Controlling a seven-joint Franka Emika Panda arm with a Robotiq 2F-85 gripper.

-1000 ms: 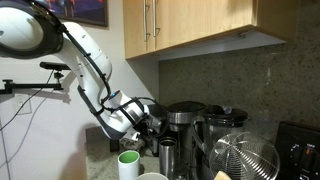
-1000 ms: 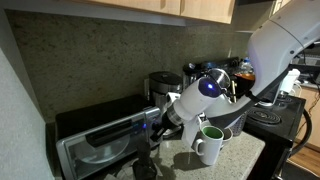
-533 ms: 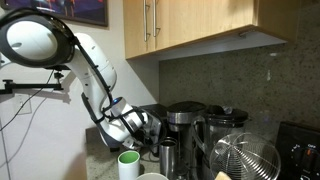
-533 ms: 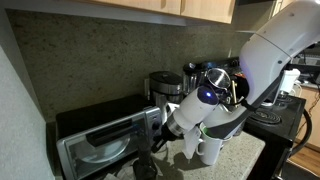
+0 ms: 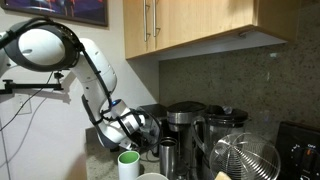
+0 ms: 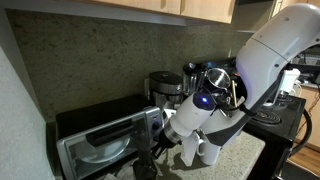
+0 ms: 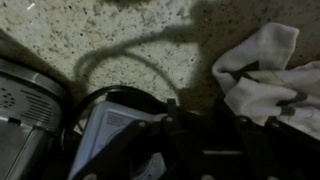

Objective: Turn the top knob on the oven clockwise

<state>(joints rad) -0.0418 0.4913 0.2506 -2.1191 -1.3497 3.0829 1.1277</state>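
Note:
The oven [image 6: 100, 140] is a low box with a black top and a greyish-silver front, at the left of the counter in an exterior view. Its edge also shows at the left of the wrist view [image 7: 25, 110]. My gripper [image 6: 160, 152] hangs low by the oven's right end, close to its control panel, pointing down toward the counter. A round knob shows on the panel just left of the gripper. In the wrist view my dark fingers [image 7: 198, 135] stand a little apart with nothing seen between them. In an exterior view [image 5: 150, 135] the gripper is behind the arm's wrist.
A white-and-green mug [image 5: 128, 165] stands on the counter by the arm. The black-and-steel coffee maker [image 5: 183, 125] and a wire basket [image 5: 245, 160] stand beside it. A white cloth [image 7: 265, 70] and a black round object with a cable [image 7: 120, 125] lie on the speckled counter.
The arm has swung down and the gripper has sunk from the oven's upper right corner toward the counter. The arm now covers the mug in one exterior view.

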